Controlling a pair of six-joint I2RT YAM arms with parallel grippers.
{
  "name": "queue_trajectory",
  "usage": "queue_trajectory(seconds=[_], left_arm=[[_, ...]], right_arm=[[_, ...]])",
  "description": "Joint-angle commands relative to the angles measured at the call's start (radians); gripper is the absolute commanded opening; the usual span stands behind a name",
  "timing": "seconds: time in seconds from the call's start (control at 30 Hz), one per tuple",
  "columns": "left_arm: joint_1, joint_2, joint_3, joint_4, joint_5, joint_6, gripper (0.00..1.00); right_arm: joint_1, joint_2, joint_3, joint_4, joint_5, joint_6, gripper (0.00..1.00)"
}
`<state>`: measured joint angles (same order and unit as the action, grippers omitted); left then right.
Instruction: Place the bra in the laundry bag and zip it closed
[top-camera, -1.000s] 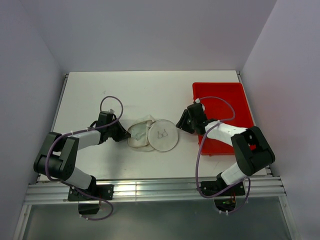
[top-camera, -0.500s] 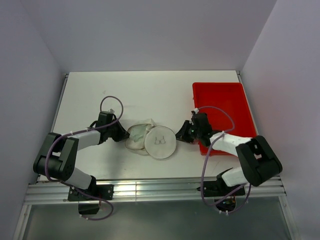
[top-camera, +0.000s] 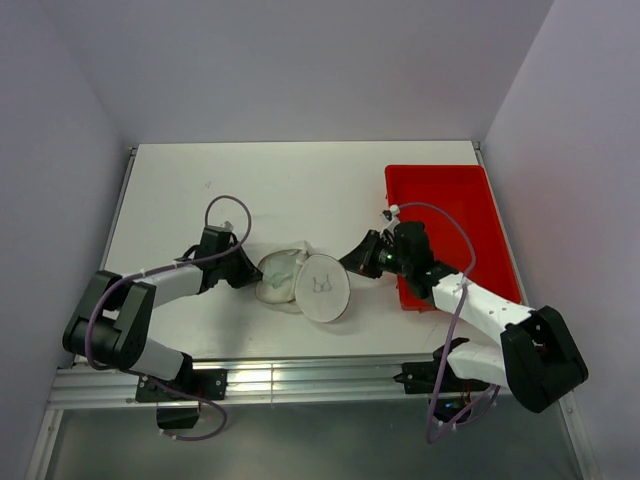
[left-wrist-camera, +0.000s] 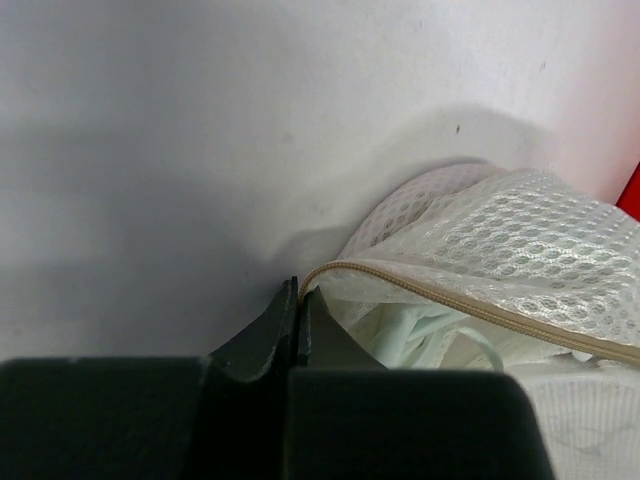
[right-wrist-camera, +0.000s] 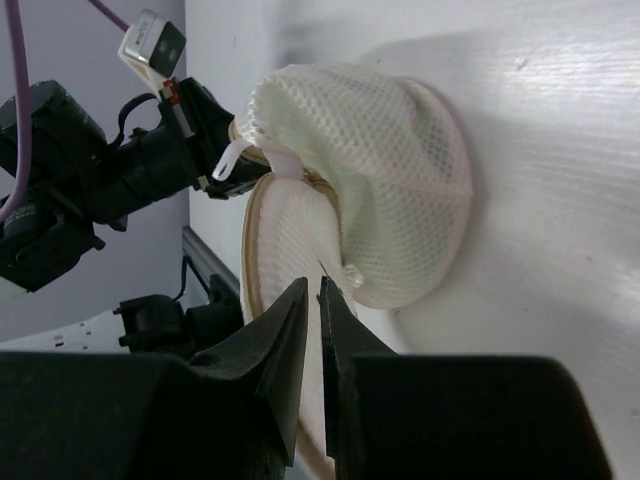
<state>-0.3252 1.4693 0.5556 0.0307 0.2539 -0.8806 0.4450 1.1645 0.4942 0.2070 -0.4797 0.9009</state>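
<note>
Rightward arm has risen higher, and its right pincer (top-camera: 352, 262) has pushed the laundry bag (top-camera: 322, 288) toward the left arm, tipping the printed disc face up on edge.
Right pincer is clenched nearly tight on the bag's zipper-side rim, though I cannot tell exactly what sits between its tips. Left pincer (top-camera: 243, 270) is clenched on the opposite end, just where the tan zipper (left-wrist-camera: 470, 308) starts. The bra (left-wrist-camera: 430, 335) lies inside, pale fabric showing through the gaping mouth. The bag rests on the white counter (top-camera: 300, 190), near the red tray (top-camera: 445, 200). Loading looks done and closing is in hand. The next move calls for drawing the zipper pull along against the anchored left end.
</note>
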Motion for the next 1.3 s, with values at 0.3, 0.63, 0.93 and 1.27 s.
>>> queue_trajectory(seconds=[0.3, 0.63, 0.93, 1.27], left_arm=[[-0.113, -0.095, -0.022, -0.06, -0.058, -0.047, 0.0], [-0.135, -0.194, -0.011, -0.129, -0.071, -0.047, 0.0], [-0.112, -0.152, 0.02, -0.16, -0.079, -0.014, 0.0], [-0.103, -0.08, 0.058, -0.141, -0.053, 0.006, 0.0]], right_arm=[[0.219, 0.124, 0.187, 0.026, 0.167, 0.125, 0.17], [0.308, 0.273, 0.398, -0.118, 0.315, 0.121, 0.15], [0.31, 0.101, 0.336, -0.241, 0.513, -0.029, 0.2], [0.278, 0.011, 0.198, -0.1, 0.397, -0.315, 0.65]])
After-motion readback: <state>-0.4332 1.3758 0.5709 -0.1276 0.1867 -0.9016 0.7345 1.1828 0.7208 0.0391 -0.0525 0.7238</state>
